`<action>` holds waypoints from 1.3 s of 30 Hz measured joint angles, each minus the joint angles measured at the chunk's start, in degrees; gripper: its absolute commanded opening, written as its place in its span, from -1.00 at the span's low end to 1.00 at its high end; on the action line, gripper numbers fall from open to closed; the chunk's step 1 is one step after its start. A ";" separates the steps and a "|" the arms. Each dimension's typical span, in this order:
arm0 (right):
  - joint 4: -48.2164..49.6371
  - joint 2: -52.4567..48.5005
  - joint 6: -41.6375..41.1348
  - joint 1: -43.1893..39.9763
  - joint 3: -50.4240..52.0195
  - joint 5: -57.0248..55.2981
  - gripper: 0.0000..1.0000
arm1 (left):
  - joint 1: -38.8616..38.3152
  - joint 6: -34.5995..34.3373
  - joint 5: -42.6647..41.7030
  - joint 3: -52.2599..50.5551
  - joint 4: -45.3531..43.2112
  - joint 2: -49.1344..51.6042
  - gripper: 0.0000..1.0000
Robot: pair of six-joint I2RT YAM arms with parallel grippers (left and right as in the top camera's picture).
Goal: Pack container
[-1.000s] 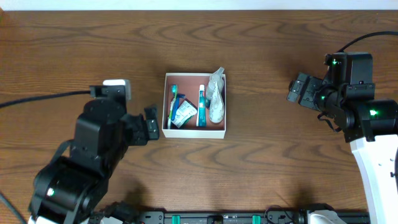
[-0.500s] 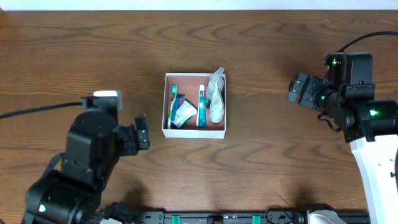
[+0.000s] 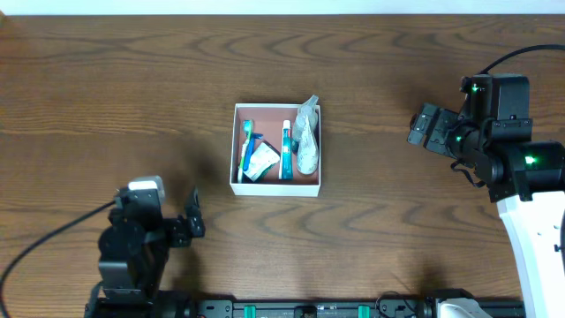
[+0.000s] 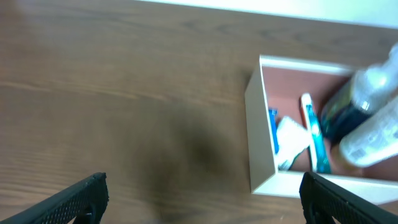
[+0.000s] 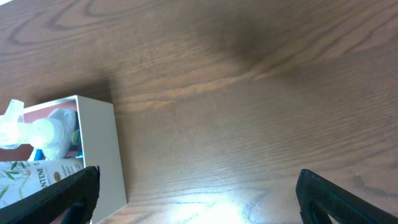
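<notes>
The container (image 3: 235, 148), a square white box with a reddish-pink inside, sits at the table's middle. It holds a green toothbrush (image 3: 246, 132), a blue razor (image 3: 257, 141), a toothpaste tube (image 3: 286, 152), a small packet (image 3: 262, 162) and a clear bottle (image 3: 306, 140). My left gripper (image 3: 195, 212) is open and empty, low at the front left, well away from the box. My right gripper (image 3: 420, 128) is open and empty, to the right of the box. The container also shows in the left wrist view (image 4: 259, 137) and the right wrist view (image 5: 102, 149).
Brown wood table (image 3: 397, 53) all round. A black rail (image 3: 309, 309) runs along the front edge. A black cable (image 3: 35, 247) trails from the left arm.
My left arm has pulled back from beside the box toward the front left edge and now sits lower. The right arm and the box contents have not moved.
</notes>
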State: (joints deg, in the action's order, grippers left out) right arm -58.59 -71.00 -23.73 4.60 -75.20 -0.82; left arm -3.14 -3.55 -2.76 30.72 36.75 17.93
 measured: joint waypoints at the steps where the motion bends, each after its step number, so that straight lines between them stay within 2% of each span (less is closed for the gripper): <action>1: -0.04 0.00 0.02 0.00 0.00 0.02 0.98 | 0.00 0.15 -0.31 -1.88 -0.50 -1.40 0.96; 6: -0.02 0.00 0.00 0.00 0.00 0.02 0.99 | 0.04 0.63 -1.53 -9.38 -1.01 -7.30 0.96; 19: -0.02 0.00 0.00 0.00 0.00 0.02 0.99 | 0.04 0.63 -2.03 -21.31 -4.26 -17.20 0.96; 39: -0.02 0.00 0.00 0.00 0.00 0.02 0.99 | 0.04 0.59 -2.86 -21.53 -5.27 -17.31 0.96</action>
State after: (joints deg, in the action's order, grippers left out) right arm -58.61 -71.00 -23.73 4.60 -75.20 -0.80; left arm -3.09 -2.96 -5.63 9.19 31.48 0.62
